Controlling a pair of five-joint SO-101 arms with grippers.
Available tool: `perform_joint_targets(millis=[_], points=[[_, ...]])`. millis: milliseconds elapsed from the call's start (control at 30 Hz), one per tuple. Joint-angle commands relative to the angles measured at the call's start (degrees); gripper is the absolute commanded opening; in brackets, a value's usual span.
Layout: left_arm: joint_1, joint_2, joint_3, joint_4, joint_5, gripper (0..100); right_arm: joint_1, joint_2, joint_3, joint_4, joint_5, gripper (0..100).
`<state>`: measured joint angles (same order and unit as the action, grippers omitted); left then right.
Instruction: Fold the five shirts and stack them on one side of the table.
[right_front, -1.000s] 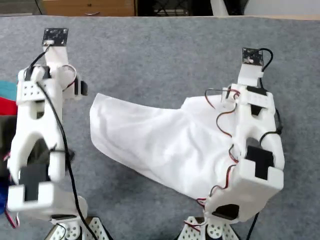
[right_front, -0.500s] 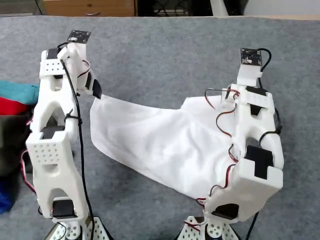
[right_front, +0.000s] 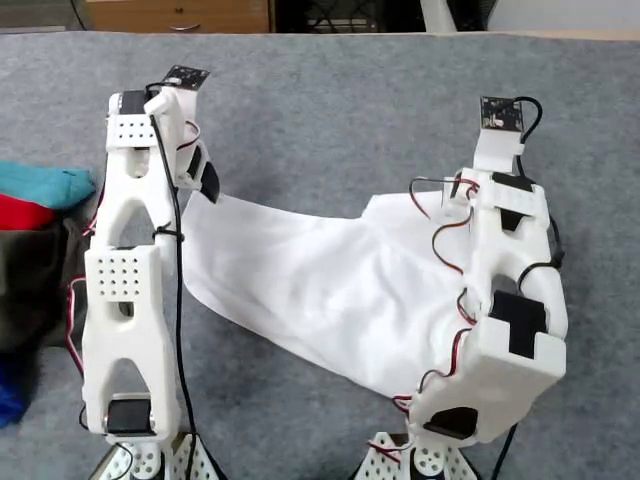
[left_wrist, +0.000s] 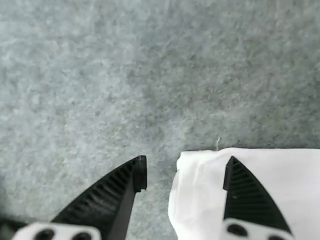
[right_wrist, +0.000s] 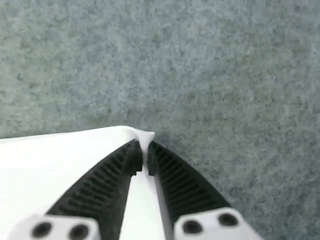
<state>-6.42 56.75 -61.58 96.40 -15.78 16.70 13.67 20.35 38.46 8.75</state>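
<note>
The right tool (right_wrist: 144, 153) clenches one shirt (right_front: 330, 290) corner; the released left tool (left_wrist: 186, 166) straddles another and likely must clench before folding.

Surface (right_front: 330, 110): grey felt-like carpet cloth, matt, fuzzy and slightly mottled.
White shirt (right_front: 330, 290): thin cloth, matt, smooth with soft creases.
Folded pile (right_front: 35, 195): soft matt cloth in teal, red and dark layers.
Arms (right_front: 125, 300): hard white plastic, matt, some panels perforated.
Jaws: black plastic, matt, ribbed inner faces.
Cabinet (right_front: 180, 15): light wood, smooth.
</note>
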Motion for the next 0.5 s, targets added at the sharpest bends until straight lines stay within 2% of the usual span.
perform_joint_targets(millis=[0,267,467], points=[[1.01,0.35,-5.67,0.88,-0.35,26,0.79,-0.40,-2.77,-1.14,0.44,1.5],[0.92,5.89,-9.63,0.88,-0.35,26,0.79,-0.40,-2.77,-1.14,0.44,1.5],[0.57,7.56,-11.21,1.05,-0.18,16,0.79,-0.40,-2.77,-1.14,0.44,1.5]])
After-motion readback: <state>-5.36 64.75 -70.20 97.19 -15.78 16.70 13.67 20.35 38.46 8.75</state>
